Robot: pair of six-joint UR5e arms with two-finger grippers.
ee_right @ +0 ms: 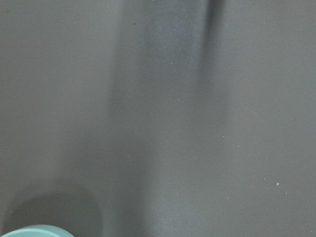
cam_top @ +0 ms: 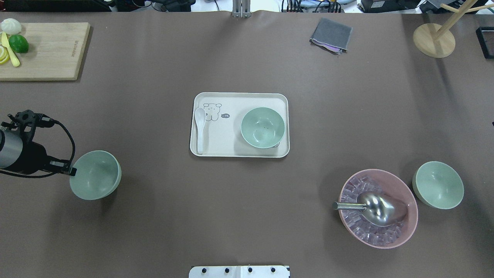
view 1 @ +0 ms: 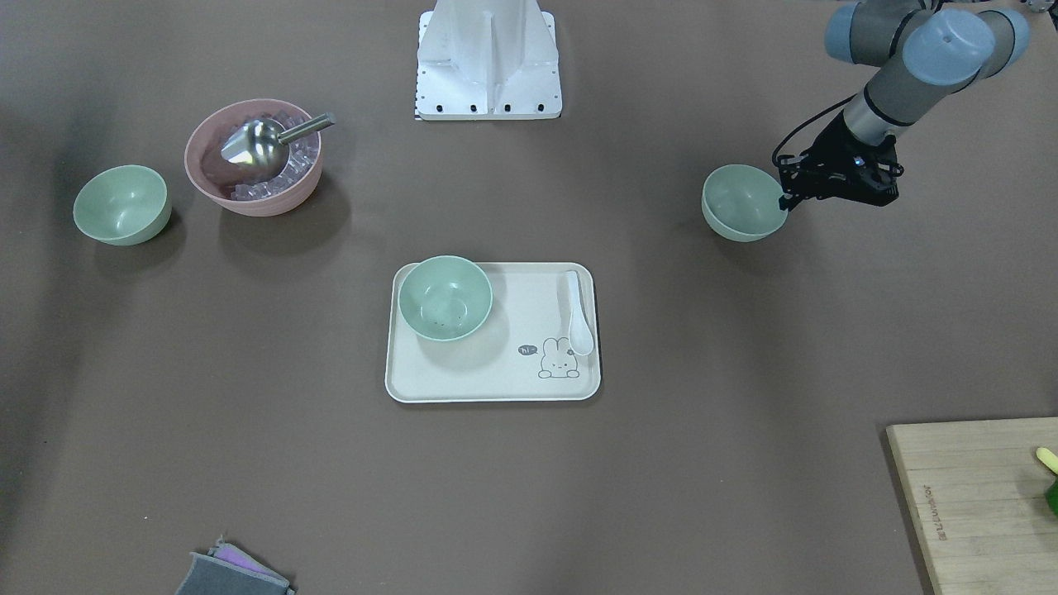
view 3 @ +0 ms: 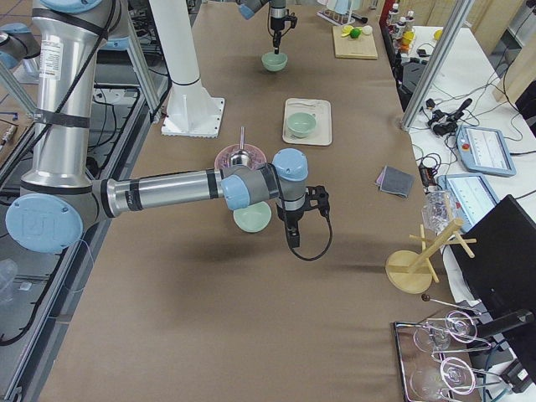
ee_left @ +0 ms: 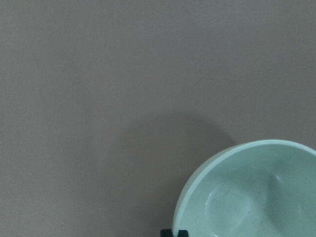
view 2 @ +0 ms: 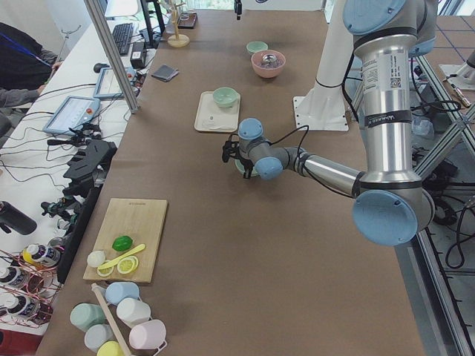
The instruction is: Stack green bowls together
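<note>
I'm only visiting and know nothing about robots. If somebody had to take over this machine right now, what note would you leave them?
The left gripper is shut on the rim of the left bowl, which looks tilted and just off the table.
The right gripper hangs above the table near the right bowl; I cannot tell whether it is open or shut.
The middle bowl sits on the tray. The right bowl stands beside the pink bowl.
Done: one bowl gripped, nothing stacked.
Left: nest all three green bowls together.
</note>
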